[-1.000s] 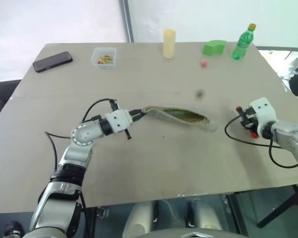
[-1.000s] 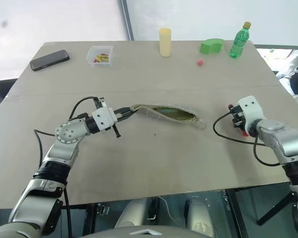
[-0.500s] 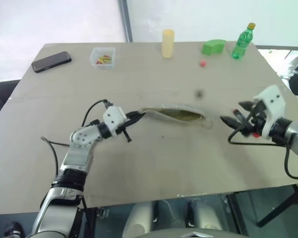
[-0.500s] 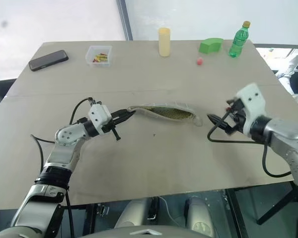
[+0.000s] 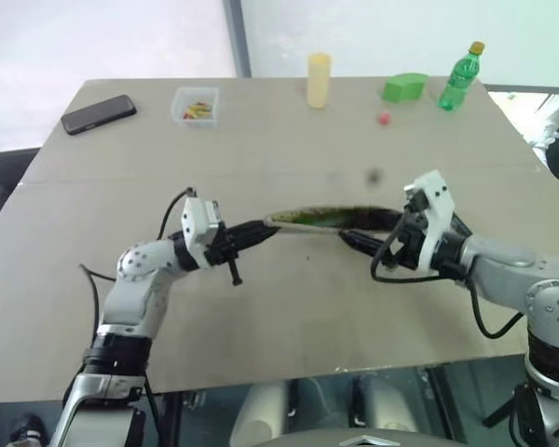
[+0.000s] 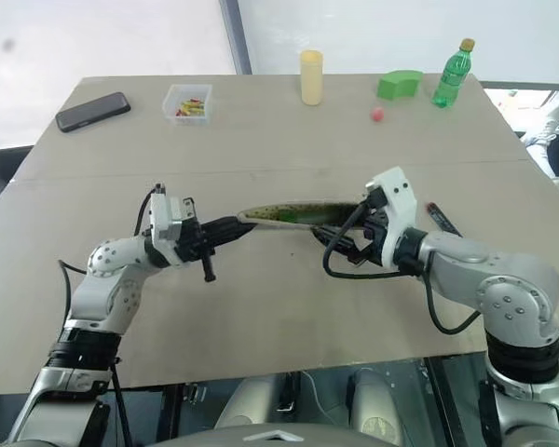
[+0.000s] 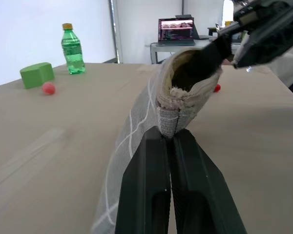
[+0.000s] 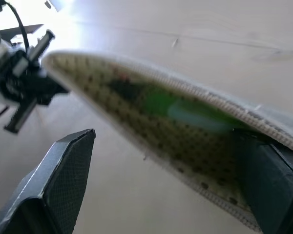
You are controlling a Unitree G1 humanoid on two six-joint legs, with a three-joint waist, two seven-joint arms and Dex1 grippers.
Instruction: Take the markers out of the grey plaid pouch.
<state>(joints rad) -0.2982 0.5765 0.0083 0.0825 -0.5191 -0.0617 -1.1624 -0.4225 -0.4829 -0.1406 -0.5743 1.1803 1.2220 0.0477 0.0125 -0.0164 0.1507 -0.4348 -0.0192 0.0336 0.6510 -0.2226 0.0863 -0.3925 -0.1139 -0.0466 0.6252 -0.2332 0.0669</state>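
- Beige tabletop (image 5: 289,317) runs under both my arms, with pale walls behind it.
- One grey plaid pouch (image 5: 328,217) hangs between my two hands near the middle, its mouth open and its speckled lining showing.
- One green marker (image 8: 173,106) lies inside the pouch; a dark reddish shape beside it is too blurred to name.
- One red marker with a black end (image 6: 443,220) lies on the tabletop just behind my right forearm.
- Along the far edge I count one black phone (image 5: 99,115), one clear box of small coloured bits (image 5: 195,106), one yellow cylinder (image 5: 318,80), one green block (image 5: 403,88), one small red ball (image 5: 383,118) and one green bottle (image 5: 458,77).
- My left fingers (image 7: 170,192) are pinched tight on the pouch's end seam, forearm level and pointing toward my right.
- My right fingers (image 8: 71,180) are spread wide, one inside the pouch's opening and one outside, gripping nothing; that hand (image 6: 359,238) points toward my left, tipped slightly down.
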